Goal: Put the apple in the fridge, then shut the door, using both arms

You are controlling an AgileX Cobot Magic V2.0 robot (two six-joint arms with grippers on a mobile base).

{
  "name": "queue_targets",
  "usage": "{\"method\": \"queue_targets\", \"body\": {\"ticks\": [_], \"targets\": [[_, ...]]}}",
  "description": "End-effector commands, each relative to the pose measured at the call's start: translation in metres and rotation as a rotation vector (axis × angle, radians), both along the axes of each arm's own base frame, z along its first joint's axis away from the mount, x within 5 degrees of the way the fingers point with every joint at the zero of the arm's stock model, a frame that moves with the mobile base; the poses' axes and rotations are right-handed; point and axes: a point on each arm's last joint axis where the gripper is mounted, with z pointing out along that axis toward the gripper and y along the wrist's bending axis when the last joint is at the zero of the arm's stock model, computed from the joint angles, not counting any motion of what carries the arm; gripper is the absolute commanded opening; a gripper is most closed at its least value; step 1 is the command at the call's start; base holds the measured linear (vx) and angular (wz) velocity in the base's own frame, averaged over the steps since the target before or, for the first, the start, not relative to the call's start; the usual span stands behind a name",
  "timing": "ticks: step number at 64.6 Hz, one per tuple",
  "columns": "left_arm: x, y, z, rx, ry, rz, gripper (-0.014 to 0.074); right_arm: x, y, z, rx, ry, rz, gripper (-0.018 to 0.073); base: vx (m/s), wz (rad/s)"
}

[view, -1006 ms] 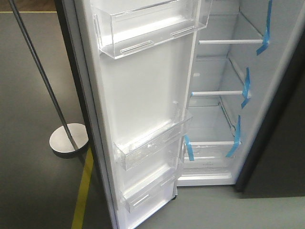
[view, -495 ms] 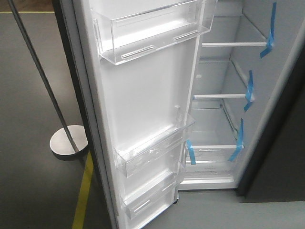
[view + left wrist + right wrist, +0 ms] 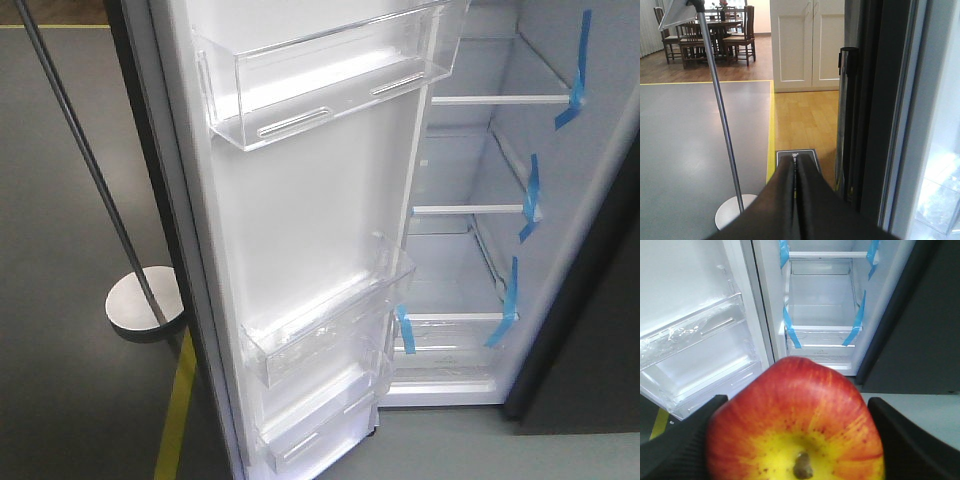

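Observation:
The red and yellow apple fills the bottom of the right wrist view, with my right gripper shut on it, one black finger on each side. Ahead of it stands the open fridge, white inside, with clear shelves and blue tape strips. In the front view the fridge is at the right and its door swings open at the centre, showing clear bins. My left gripper is shut and empty, pointing along the door's dark outer edge. Neither arm appears in the front view.
A thin metal pole on a round white base stands left of the door. A yellow floor line runs below it. A dark panel flanks the fridge on the right. Cabinets and dining chairs lie far behind.
In the front view the fridge and door have shifted slightly right and down, the view drifting a little. No arm has come into that view.

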Motion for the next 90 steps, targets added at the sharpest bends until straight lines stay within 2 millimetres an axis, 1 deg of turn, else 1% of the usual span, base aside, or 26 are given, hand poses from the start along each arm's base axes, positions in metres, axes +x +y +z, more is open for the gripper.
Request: {"method": "queue_targets", "body": {"ticks": [1, 90], "targets": [[0.0, -0.0011, 0.0011, -0.005, -0.072, -0.015, -0.0005, 0.0034, -0.0008, 0.0137, -0.005, -0.094, -0.008, 0.0016, 0.05, 0.02], [0.0, -0.0011, 0.0011, -0.005, -0.072, -0.015, -0.0005, 0.0034, -0.0008, 0.0137, -0.005, -0.094, -0.008, 0.0016, 0.03, 0.0]]}}
